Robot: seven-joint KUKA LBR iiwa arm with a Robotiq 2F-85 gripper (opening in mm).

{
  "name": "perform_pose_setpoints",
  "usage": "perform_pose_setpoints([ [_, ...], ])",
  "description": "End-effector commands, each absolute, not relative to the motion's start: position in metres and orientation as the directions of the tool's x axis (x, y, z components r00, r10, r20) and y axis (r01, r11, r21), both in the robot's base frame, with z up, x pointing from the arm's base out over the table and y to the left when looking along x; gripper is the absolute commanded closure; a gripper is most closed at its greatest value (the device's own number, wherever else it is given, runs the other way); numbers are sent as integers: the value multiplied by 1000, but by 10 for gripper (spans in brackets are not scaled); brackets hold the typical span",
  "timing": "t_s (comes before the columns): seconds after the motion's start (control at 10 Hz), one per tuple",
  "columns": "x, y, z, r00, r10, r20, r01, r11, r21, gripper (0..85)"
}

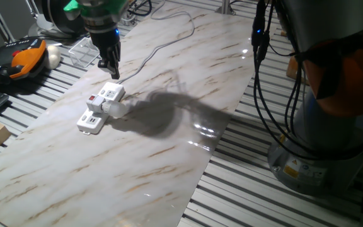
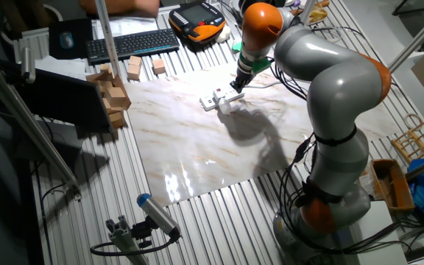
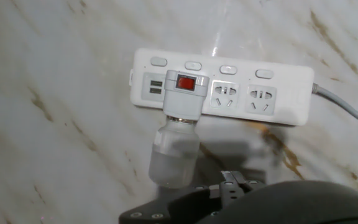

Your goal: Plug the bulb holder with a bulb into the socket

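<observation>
Bulb holder (image 3: 183, 93) seemingly plugged into socket (image 3: 272, 93)

I see the socket (image 3: 222, 87) lying flat on the table (image 3: 55, 155) — the bulb holder (image 3: 185, 93) sits on it beside two free outlets, the bulb (image 3: 174, 158) jutting sideways over the table.

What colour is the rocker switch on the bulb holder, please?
Red; the rocker switch on the white bulb holder shows best in the hand view.
</observation>
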State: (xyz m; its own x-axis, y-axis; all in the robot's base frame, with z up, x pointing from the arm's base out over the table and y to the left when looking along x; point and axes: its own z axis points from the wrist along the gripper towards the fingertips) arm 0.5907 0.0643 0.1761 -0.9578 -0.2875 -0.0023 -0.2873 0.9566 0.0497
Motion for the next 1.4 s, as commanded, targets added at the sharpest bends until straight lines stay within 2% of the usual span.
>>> perform_pose_setpoints([
  [0.0,591,66,176,-960,-281,-2,-281,958,54,850],
  [1.3,595,69,173,-958,-287,-6,-287,957,52,850],
])
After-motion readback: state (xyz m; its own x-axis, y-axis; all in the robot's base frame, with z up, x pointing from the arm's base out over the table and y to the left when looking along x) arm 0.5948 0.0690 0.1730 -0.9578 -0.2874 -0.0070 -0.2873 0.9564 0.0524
